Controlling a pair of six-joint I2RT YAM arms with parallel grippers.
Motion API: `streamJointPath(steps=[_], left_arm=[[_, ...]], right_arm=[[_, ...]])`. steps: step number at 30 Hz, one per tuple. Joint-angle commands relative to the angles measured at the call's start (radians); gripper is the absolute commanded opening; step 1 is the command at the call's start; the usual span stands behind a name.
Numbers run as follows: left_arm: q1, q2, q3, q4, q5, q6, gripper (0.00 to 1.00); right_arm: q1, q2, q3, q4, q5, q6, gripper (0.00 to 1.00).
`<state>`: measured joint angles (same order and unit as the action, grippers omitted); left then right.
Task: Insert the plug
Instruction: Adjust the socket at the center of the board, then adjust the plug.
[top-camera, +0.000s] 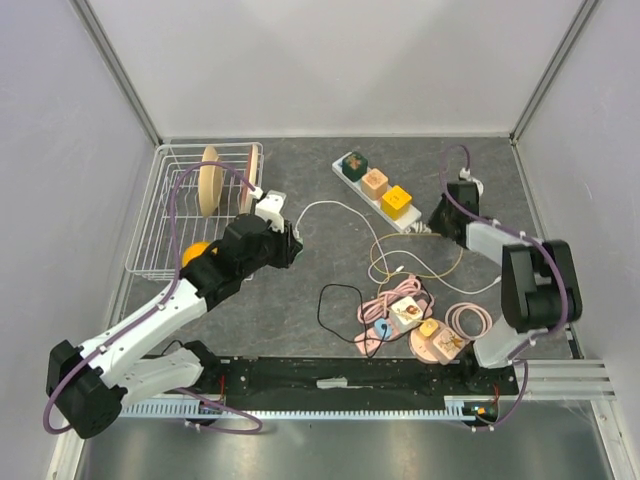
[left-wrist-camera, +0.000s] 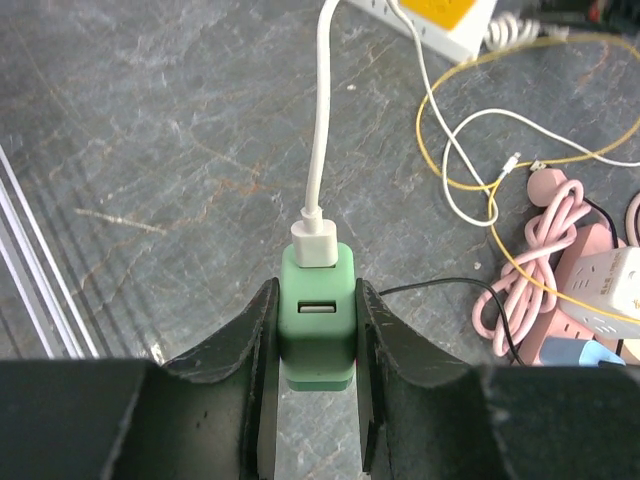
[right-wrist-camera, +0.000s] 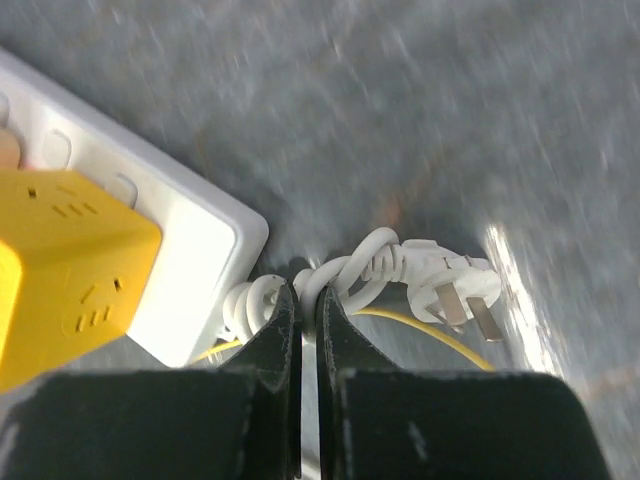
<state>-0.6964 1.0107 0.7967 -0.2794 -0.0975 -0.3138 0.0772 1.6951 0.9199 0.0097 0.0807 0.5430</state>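
Observation:
In the left wrist view a green plug (left-wrist-camera: 317, 330) with a free USB slot on top sits between my left gripper's (left-wrist-camera: 317, 335) fingers, which are shut on its sides. A white cable (left-wrist-camera: 320, 130) runs from it toward the white power strip (top-camera: 378, 192). From above, the left gripper (top-camera: 291, 241) hovers left of the table's middle. My right gripper (right-wrist-camera: 308, 300) is shut at the strip's near end (right-wrist-camera: 190, 240), its tips pinching the strip's coiled white cord (right-wrist-camera: 365, 262). That cord's pronged plug (right-wrist-camera: 452, 290) lies loose to the right.
Green, peach and yellow cube adapters (top-camera: 397, 201) fill the strip. A wire rack (top-camera: 160, 225) with upright plates and an orange stands at the left. Yellow (top-camera: 445, 268), black (top-camera: 330, 300) and pink cables (top-camera: 385, 305) and pink strips (top-camera: 435, 340) lie in front.

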Motion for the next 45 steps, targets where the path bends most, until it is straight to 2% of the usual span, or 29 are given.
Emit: streamJointPath(steps=[1, 3, 4, 6, 7, 9, 10, 11, 14, 15, 18, 20, 24, 28, 36, 41, 45], left_arm=[[0.000, 0.003, 0.004, 0.181, 0.025, 0.097, 0.02], [0.000, 0.029, 0.019, 0.192, 0.033, 0.084, 0.02], [0.000, 0.040, 0.024, 0.203, 0.030, 0.035, 0.02], [0.000, 0.072, 0.036, 0.212, -0.005, -0.039, 0.02], [0.000, 0.086, 0.042, 0.213, -0.020, -0.132, 0.02], [0.001, 0.123, 0.055, 0.215, -0.056, -0.232, 0.02], [0.000, 0.134, 0.059, 0.217, -0.064, -0.336, 0.02], [0.000, 0.143, 0.065, 0.223, -0.079, -0.391, 0.02], [0.000, 0.180, 0.065, 0.262, -0.102, -0.569, 0.02], [0.000, 0.183, 0.065, 0.270, -0.110, -0.608, 0.02], [0.000, 0.193, 0.061, 0.324, -0.140, -0.744, 0.02], [0.000, 0.187, 0.056, 0.354, -0.156, -0.784, 0.02], [0.000, 0.167, 0.042, 0.423, -0.157, -0.860, 0.02], [0.000, 0.166, 0.058, 0.451, -0.162, -0.889, 0.02], [0.000, 0.157, 0.050, 0.511, -0.168, -0.898, 0.02], [0.000, 0.161, 0.050, 0.522, -0.156, -0.897, 0.02], [0.000, 0.164, 0.052, 0.520, -0.142, -0.898, 0.02]], right_arm=[[0.019, -0.245, -0.170, -0.042, -0.012, 0.023, 0.10], [0.019, -0.319, -0.213, -0.056, 0.014, 0.003, 0.18], [0.019, -0.377, -0.214, -0.079, 0.020, -0.011, 0.30], [0.019, -0.426, -0.188, -0.103, 0.019, -0.055, 0.44], [0.021, -0.471, -0.175, -0.120, 0.018, -0.069, 0.55], [0.024, -0.540, -0.145, -0.122, 0.019, -0.112, 0.62], [0.039, -0.563, -0.142, -0.110, 0.010, -0.133, 0.68], [0.053, -0.584, -0.142, -0.096, -0.004, -0.187, 0.68], [0.133, -0.644, -0.180, 0.039, -0.184, -0.265, 0.69], [0.154, -0.655, -0.199, 0.132, -0.325, -0.284, 0.69], [0.251, -0.635, -0.282, 0.351, -0.491, -0.301, 0.71], [0.324, -0.605, -0.306, 0.416, -0.554, -0.322, 0.72], [0.418, -0.490, -0.296, 0.582, -0.590, -0.333, 0.79], [0.496, -0.391, -0.228, 0.654, -0.601, -0.302, 0.82], [0.535, -0.252, -0.156, 0.846, -0.590, -0.220, 0.84], [0.536, -0.239, -0.133, 0.845, -0.549, -0.227, 0.84], [0.536, -0.242, -0.138, 0.836, -0.515, -0.233, 0.79]])
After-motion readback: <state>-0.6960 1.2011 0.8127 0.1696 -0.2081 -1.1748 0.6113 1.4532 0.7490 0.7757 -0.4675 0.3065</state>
